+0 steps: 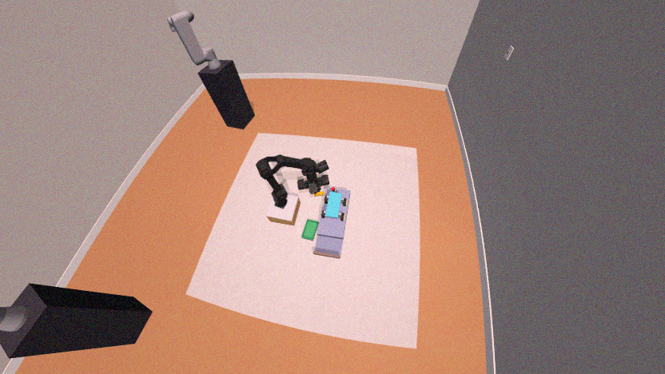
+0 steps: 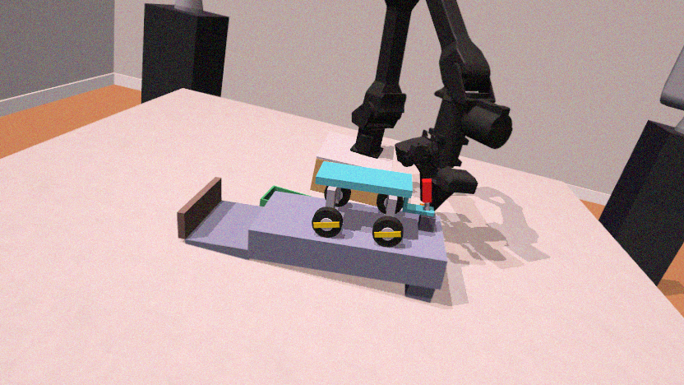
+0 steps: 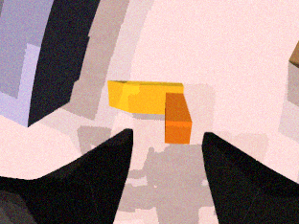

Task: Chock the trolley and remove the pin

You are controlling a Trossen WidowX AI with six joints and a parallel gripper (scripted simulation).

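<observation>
Claw (image 3: 168, 145) half open and empty, hovering above the yellow chock (image 3: 146, 97) with its orange handle (image 3: 178, 119), lying on the desk (image 2: 119, 296) beside the ramp (image 2: 306, 239).

Black arm (image 1: 279, 172) on white block (image 1: 283, 211), green tray (image 1: 309, 229) beside purple ramp (image 1: 331, 232), cyan trolley (image 1: 333, 204)

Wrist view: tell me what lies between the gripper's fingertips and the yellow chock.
Nothing lies there. The wrist view shows only bare, shadowed table between the open gripper and the chock; its orange handle points toward the gap between the fingers.
</observation>
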